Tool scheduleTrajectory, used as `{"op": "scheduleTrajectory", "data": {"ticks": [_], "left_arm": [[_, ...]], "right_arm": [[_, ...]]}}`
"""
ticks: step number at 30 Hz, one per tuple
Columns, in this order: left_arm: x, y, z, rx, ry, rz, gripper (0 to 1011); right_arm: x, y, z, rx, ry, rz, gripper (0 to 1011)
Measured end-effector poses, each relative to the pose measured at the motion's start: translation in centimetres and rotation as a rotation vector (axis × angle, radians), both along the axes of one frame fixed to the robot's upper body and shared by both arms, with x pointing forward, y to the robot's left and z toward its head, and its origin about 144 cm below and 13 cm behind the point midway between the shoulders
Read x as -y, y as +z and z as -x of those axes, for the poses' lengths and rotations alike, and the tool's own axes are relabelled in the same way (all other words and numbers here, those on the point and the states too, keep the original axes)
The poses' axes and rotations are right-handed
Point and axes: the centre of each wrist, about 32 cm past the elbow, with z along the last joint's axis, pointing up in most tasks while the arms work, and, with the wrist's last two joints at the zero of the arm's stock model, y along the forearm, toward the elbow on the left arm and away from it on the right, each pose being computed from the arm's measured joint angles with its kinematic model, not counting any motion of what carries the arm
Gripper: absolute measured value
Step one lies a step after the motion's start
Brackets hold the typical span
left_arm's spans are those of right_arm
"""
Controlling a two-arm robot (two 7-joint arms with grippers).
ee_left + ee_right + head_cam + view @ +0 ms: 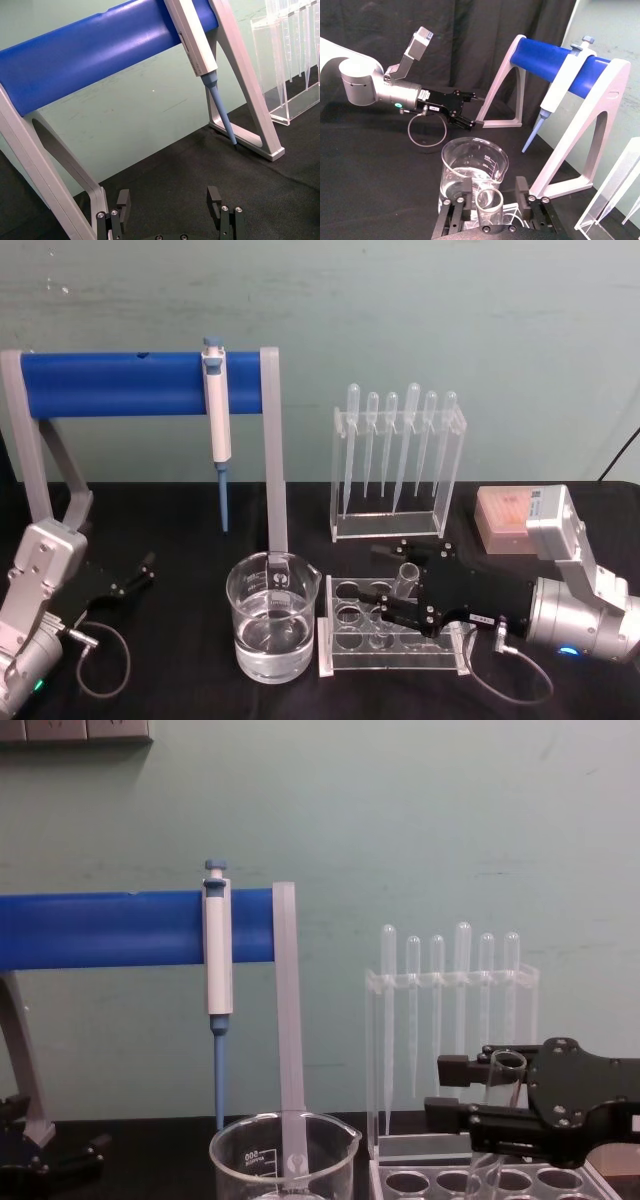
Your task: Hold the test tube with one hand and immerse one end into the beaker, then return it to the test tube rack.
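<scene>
Right claw (400,608) has its fingers loosely around the test tube (407,577), which stands in the clear rack (345,640), just right of the beaker (272,628). Risk: a tilted lift may catch the tube on the rack hole. One tube, one beaker, six pipettes (400,445). Left claw (135,575) hovers apart at far left, above the counter (180,520).

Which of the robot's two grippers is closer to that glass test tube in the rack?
The right gripper: its fingers sit on either side of the test tube in the rack. The left gripper hangs open far across the table, beyond the beaker.
</scene>
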Motion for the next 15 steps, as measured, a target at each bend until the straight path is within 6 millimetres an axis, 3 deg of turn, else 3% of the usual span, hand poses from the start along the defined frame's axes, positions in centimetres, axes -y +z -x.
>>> {"op": "scheduleTrajectory", "data": {"ticks": [3,15], "left_arm": [[0.0,0.0,0.0,0.000,0.000,0.000,1000],[0.0,0.0,0.0,0.000,0.000,0.000,1000]], "right_arm": [[0.0,0.0,0.0,0.000,0.000,0.000,628],[-0.4,1.6,0.5,0.066,-0.007,0.000,954]]}}
